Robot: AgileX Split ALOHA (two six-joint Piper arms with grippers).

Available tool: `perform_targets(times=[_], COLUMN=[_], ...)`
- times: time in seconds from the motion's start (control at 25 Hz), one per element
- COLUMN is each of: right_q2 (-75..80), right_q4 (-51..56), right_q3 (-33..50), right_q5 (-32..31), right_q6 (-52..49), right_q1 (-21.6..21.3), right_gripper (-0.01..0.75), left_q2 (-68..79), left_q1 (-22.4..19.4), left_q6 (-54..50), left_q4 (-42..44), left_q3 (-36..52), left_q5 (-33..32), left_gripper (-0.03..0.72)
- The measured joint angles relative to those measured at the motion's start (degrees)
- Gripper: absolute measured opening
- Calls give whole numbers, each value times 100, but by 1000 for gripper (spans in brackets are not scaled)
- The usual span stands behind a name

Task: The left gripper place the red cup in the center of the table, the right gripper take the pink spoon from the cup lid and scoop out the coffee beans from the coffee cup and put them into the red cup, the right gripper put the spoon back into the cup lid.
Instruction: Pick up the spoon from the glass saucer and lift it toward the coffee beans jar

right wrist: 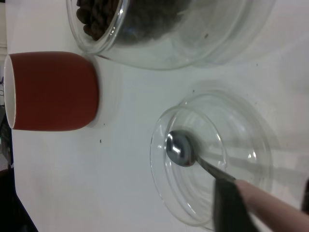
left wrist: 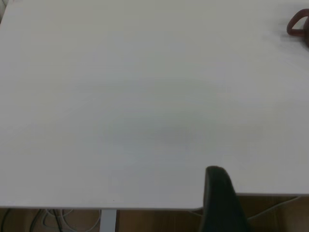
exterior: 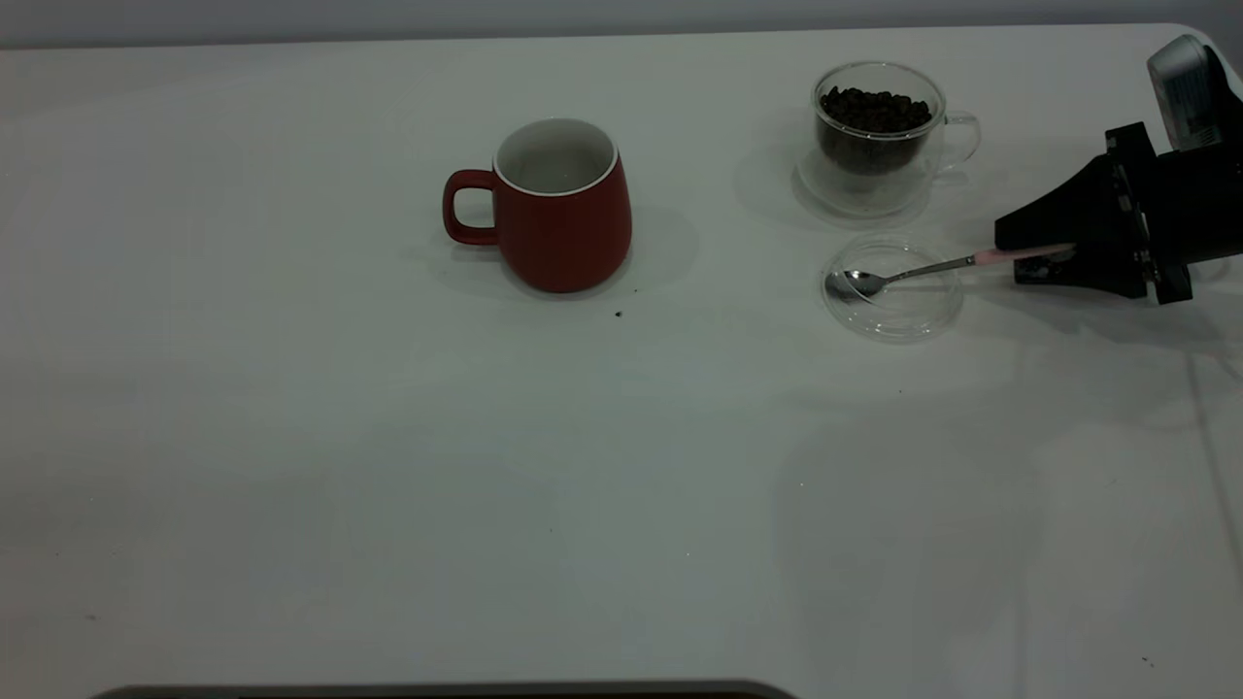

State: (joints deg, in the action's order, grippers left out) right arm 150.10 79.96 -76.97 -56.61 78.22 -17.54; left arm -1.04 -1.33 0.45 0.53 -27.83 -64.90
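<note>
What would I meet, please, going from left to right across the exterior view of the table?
red cup → stray coffee bean → then the coffee cup with the cup lid in front of it holding the spoon's bowl → right gripper on the pink handle.

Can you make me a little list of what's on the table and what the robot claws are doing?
red cup: upright, mid-table
coffee cup: clear glass, holds beans
cup lid: flat on the table, in front of the coffee cup
pink spoon: bowl in the lid
right claw: closing on the spoon's pink handle
left claw: off by the table edge, away from the cups
</note>
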Motion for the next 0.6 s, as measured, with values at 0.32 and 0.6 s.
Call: perform_targets(times=[0.32,0.6], right_q2=[-46,-630], right_q4=[-131,-805], right_q3=[-24,-26], right_q5=[-308,-204], right_q6=[-23,-295], right_q1=[-11,-174], right_gripper=[100,100], left_q2=[0,0], left_q1=[0,0], left_q6=[0,0], left_q4=[0,0], left_q3=[0,0], left_q5=[0,0], left_gripper=[495,495])
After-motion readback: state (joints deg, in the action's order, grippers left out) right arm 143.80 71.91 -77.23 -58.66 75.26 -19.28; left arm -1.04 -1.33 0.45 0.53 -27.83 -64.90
